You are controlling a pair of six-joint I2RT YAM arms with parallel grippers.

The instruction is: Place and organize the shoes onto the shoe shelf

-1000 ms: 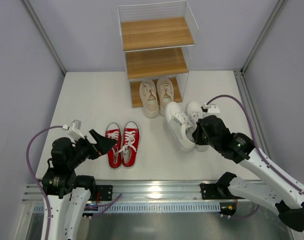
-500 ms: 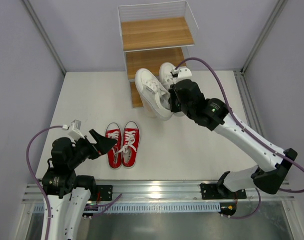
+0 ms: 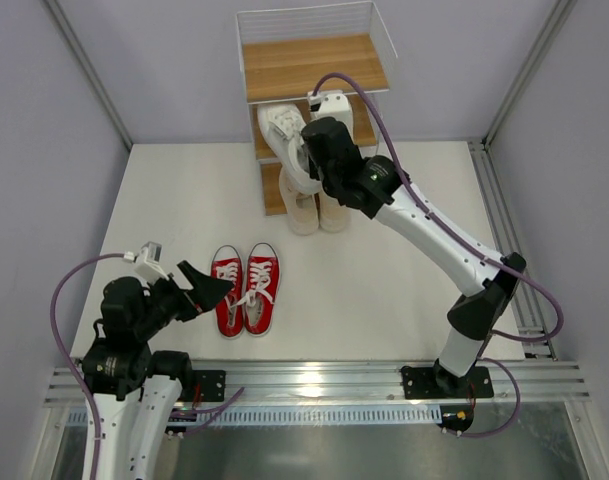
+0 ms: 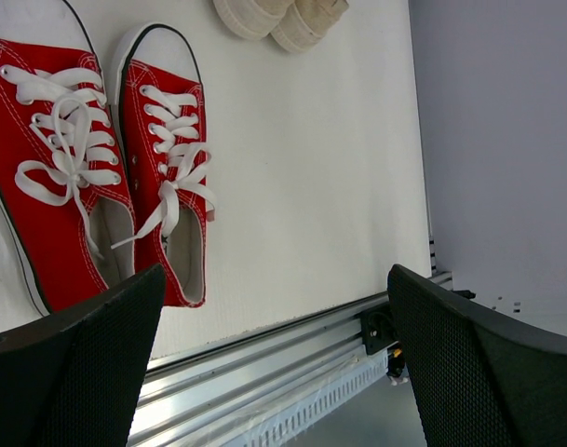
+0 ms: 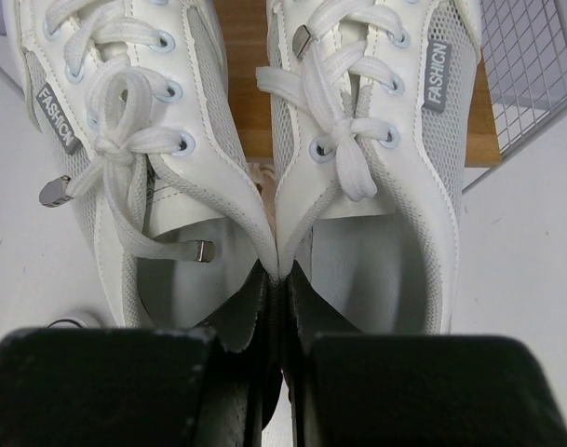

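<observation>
Spreading across the whole scene, the white table (image 3: 404,290) carries everything else. At its far edge, against the back wall, stands the shoe shelf (image 3: 314,68), three wooden boards stacked in a thin white wire frame.

From the near right corner, the right arm (image 3: 434,235) stretches far and leftward to the front of the shelf. The left arm (image 3: 124,340) is folded up at the near left corner.

The white sneakers (image 3: 284,125) hang in the air side by side in front of the shelf's middle tier. Their toes point toward the far side, and the wooden board shows between them in the right wrist view. Each has grey mesh sides, a "FASHION" tab and tied white laces (image 5: 344,154).

The beige sneakers (image 3: 302,212) sit together at the bottom tier, directly below the lifted pair, their near ends poking out onto the table. The red canvas sneakers (image 3: 246,285) lie side by side on the table in the near left area, well apart from the shelf, white toe caps toward the far side.

The right gripper (image 5: 278,279) is pinched nearly closed on the two touching inner collars of the white pair, carrying both shoes at once. The left gripper (image 4: 274,363) stands with its jaws spread wide and holds nothing, hovering just left of the red pair.
</observation>
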